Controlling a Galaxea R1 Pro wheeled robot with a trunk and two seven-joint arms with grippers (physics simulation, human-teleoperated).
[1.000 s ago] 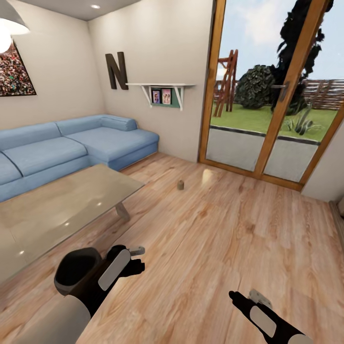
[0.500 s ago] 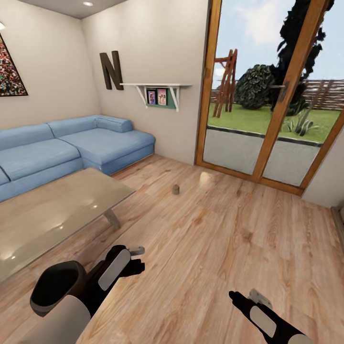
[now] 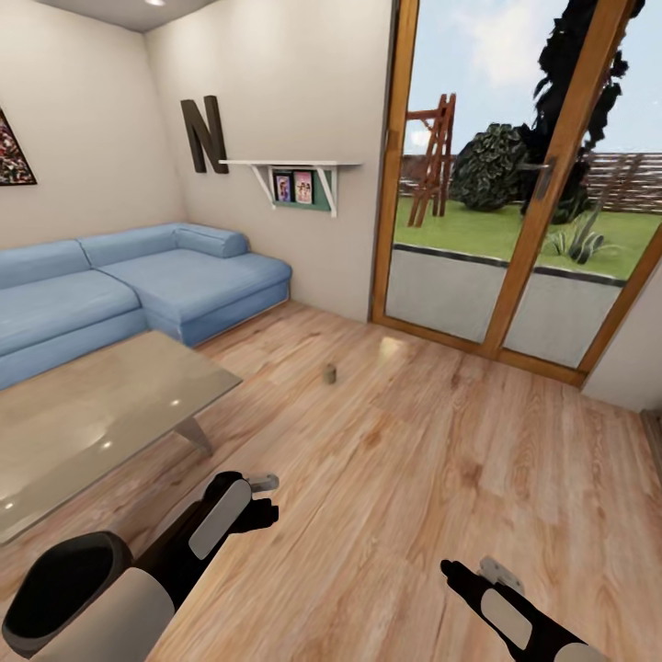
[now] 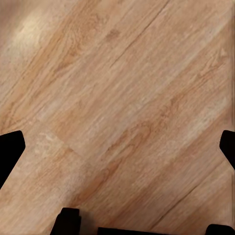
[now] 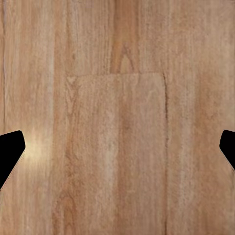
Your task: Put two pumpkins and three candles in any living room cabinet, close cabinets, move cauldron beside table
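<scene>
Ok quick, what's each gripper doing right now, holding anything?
Left gripper: open, empty, over the wood floor.
Right gripper: open, empty, over that floor too.

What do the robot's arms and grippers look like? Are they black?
Mostly, yes. Both arms are black with a pale grey oval panel on the forearm. The left arm has a white rounded section nearest the camera. The left gripper and right gripper show light grey parts in the head view, and their fingertips look black in the wrist views.

Candle (image 3: 329, 372) on floor (image 3: 441, 460) btwn table (image 3: 92, 414) (left) & glass doors (image 3: 496, 184); sofa (image 3: 138, 285) behind table.
</scene>
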